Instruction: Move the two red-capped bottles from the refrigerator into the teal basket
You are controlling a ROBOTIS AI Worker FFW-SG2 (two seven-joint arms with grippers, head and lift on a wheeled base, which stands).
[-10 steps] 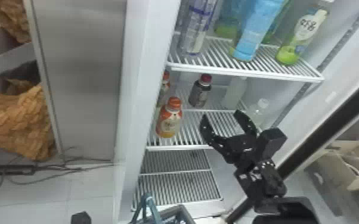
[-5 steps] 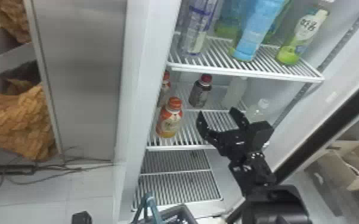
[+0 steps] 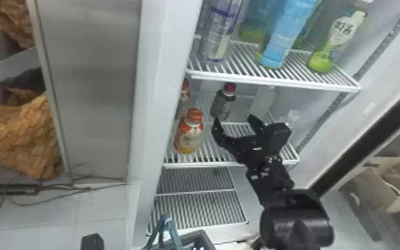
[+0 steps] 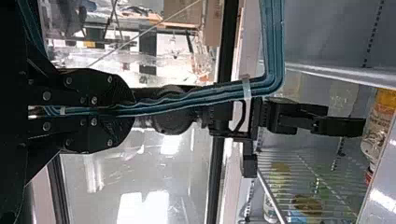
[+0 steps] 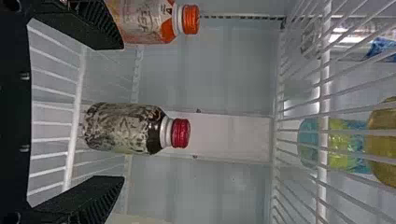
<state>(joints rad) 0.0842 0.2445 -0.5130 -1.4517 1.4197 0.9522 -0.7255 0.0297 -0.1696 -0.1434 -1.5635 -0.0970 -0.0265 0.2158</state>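
Note:
My right gripper (image 3: 234,121) stands open on the middle shelf, in front of the dark bottle (image 3: 222,104) with a red cap. In the right wrist view, my right gripper (image 5: 122,112) has that upright bottle (image 5: 123,128) beyond and between its spread fingers, untouched. An orange bottle (image 3: 188,136) with an orange-red cap stands to the left; another (image 3: 183,94) is behind it, partly hidden by the wall. The basket's handle (image 3: 92,242) shows at the bottom edge. In the left wrist view, my left gripper (image 4: 126,109) is shut on the teal handle (image 4: 273,46) of the basket (image 3: 206,241).
White-capped bottles (image 3: 263,99) stand behind and right of my right gripper. Tall bottles (image 3: 285,36) fill the shelf above, whose front rail (image 3: 275,83) crosses over the middle shelf. The fridge side wall (image 3: 156,99) bounds the left; an open door (image 3: 368,126) is at right.
My right gripper has moved left and farther into the fridge, closer to the dark bottle. The bottles have not moved, and the basket's handle has barely shifted.

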